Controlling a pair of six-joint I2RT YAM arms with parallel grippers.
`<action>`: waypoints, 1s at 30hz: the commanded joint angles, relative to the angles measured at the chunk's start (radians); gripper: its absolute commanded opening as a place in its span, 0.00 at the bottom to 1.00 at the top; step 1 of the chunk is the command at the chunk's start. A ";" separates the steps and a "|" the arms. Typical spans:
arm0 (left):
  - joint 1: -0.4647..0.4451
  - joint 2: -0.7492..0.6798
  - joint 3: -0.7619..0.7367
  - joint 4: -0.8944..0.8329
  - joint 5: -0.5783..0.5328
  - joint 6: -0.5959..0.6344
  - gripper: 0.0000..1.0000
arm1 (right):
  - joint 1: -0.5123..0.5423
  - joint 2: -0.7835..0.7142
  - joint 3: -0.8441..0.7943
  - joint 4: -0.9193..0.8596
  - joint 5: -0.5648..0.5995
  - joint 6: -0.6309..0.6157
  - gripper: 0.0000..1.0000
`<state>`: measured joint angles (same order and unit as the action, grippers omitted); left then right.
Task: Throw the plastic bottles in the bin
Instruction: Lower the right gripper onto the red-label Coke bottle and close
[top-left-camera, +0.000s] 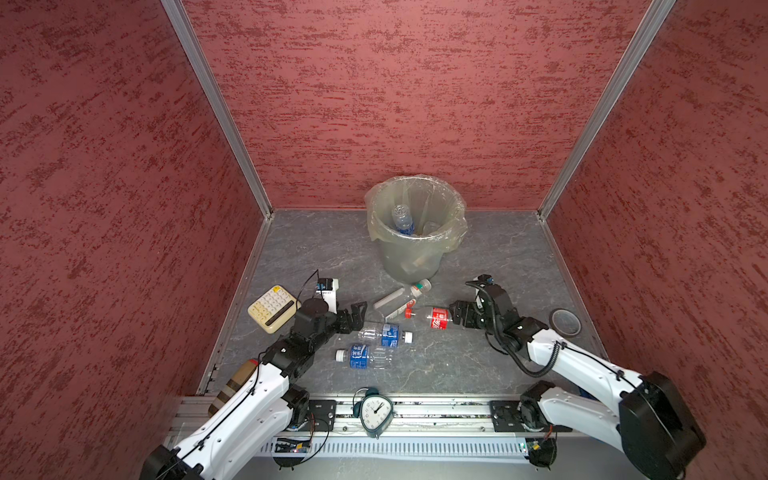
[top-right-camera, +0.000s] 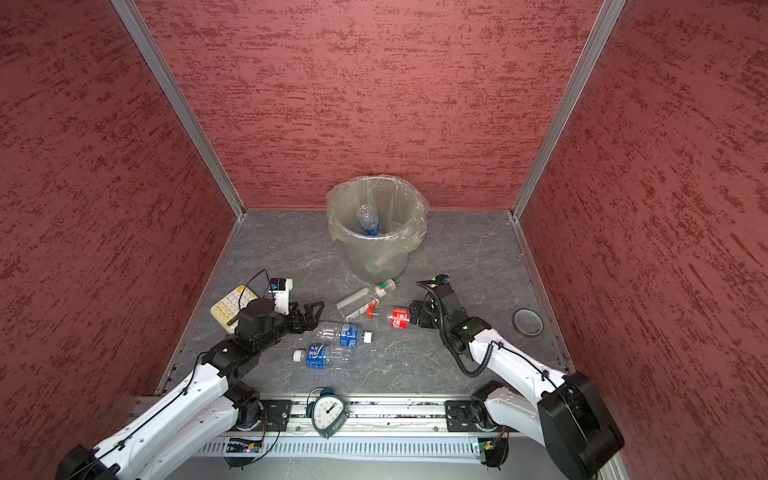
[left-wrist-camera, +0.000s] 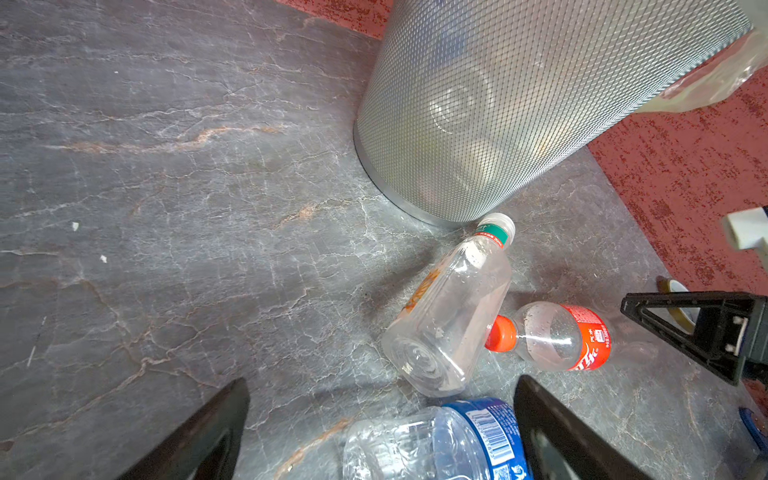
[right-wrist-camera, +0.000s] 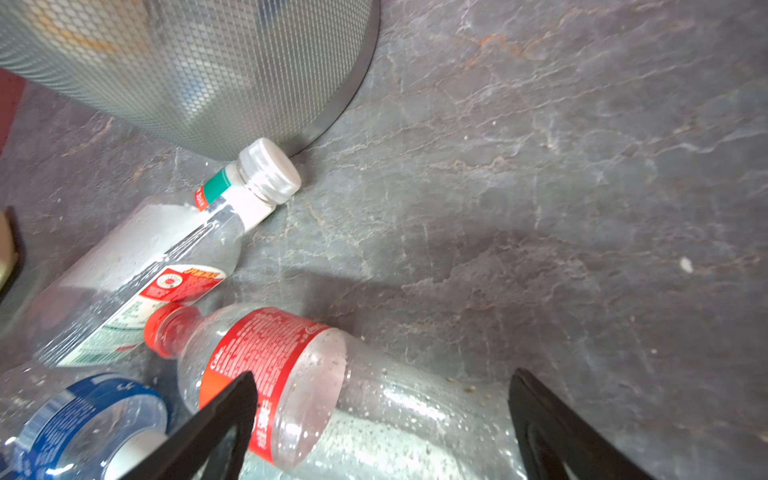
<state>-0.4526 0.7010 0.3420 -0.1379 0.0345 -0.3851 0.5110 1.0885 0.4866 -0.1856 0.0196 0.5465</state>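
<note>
While the left gripper (top-left-camera: 358, 318) gapes wide, the right gripper (right-wrist-camera: 382, 374), jaws spread, straddles the red-labelled bottle (right-wrist-camera: 270, 353)

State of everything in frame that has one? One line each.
bin, upright, bagged, at least one bottle inside
red-label bottle, lying, capped, base between right pincer's jaws
green-band bottle, lying, capped, cap at bin's foot
far blue bottle, lying, capped
near blue bottle, lying, capped
left pincer, open, empty, by far blue bottle's base
right pincer, open
calculator, face up
</note>
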 joint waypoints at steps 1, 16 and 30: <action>0.009 -0.009 -0.011 0.028 0.021 0.013 0.99 | -0.002 -0.034 -0.019 -0.056 -0.055 0.023 0.95; 0.031 -0.005 -0.015 0.033 0.037 0.006 0.99 | 0.115 -0.065 0.005 -0.161 -0.133 -0.003 0.95; 0.047 -0.001 -0.016 0.033 0.051 -0.001 0.99 | 0.272 0.088 0.123 -0.184 -0.091 -0.099 0.95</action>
<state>-0.4141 0.7010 0.3401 -0.1177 0.0738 -0.3862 0.7639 1.1545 0.5667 -0.3515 -0.1005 0.4839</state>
